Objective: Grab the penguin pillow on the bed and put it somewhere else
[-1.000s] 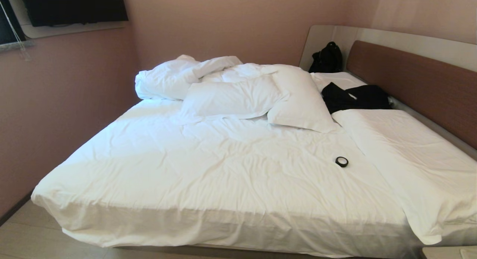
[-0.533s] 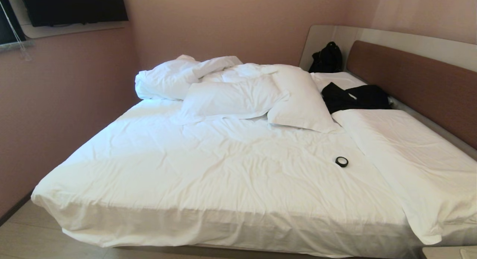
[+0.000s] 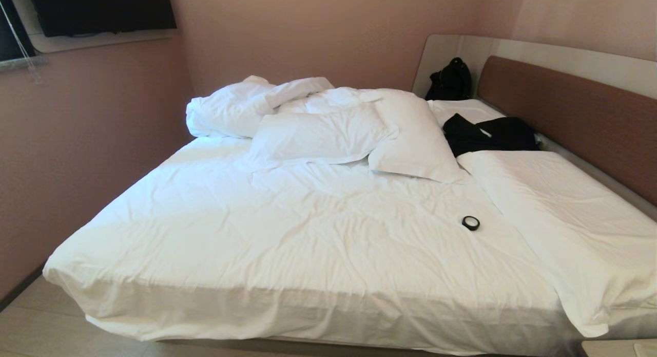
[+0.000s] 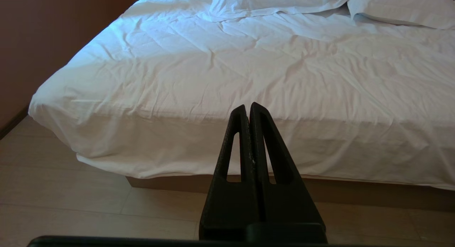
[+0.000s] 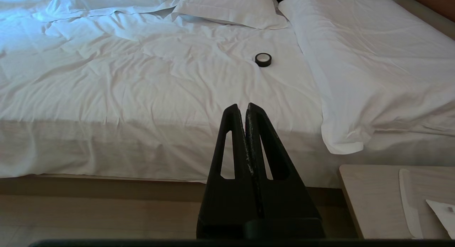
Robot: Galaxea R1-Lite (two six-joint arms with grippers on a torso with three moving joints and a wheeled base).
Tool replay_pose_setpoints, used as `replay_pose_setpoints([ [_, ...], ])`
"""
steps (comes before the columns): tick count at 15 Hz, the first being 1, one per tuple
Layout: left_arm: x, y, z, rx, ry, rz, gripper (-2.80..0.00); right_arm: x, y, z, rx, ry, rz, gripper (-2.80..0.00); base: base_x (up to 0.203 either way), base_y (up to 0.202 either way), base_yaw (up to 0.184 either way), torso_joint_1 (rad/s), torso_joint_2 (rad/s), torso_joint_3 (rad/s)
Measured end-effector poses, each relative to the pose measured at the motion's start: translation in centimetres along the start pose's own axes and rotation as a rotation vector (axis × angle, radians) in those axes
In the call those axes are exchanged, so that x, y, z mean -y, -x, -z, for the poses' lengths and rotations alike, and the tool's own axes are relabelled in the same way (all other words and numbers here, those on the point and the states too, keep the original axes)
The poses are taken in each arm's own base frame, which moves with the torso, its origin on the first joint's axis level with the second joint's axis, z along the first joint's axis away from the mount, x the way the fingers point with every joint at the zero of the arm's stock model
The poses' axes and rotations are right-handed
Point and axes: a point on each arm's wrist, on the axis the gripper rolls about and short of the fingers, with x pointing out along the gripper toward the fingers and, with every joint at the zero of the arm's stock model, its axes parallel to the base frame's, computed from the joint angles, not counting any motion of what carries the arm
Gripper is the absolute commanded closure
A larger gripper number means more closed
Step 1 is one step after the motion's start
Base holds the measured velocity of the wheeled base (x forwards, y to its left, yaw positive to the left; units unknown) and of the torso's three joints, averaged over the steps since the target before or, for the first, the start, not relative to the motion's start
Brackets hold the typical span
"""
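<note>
Both my grippers, left (image 4: pixel 248 106) and right (image 5: pixel 241 107), hang closed and empty short of the bed (image 3: pixel 287 233). Roll of tape (image 5: pixel 263 59) lies ahead of my right one. Penguin pillow: can't spot it.

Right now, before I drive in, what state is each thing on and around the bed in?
bed: unmade, sheets rumpled
white pillows: heaped at the far side
penguin pillow: not visible
tape roll: lying flat on the sheet
black garment: crumpled by the headboard
left gripper: shut, empty
right gripper: shut, empty
</note>
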Motion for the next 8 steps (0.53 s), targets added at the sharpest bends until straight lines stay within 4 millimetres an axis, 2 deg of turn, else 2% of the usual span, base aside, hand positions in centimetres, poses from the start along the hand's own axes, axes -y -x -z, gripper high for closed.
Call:
replay_pose_setpoints([
  [8,0.00,0.00,0.01,-0.001,0.000,0.000,0.00,0.00,0.00,-0.01,0.001,-0.001,0.000,0.00,0.000,0.000,0.000,0.000,0.00,0.000],
])
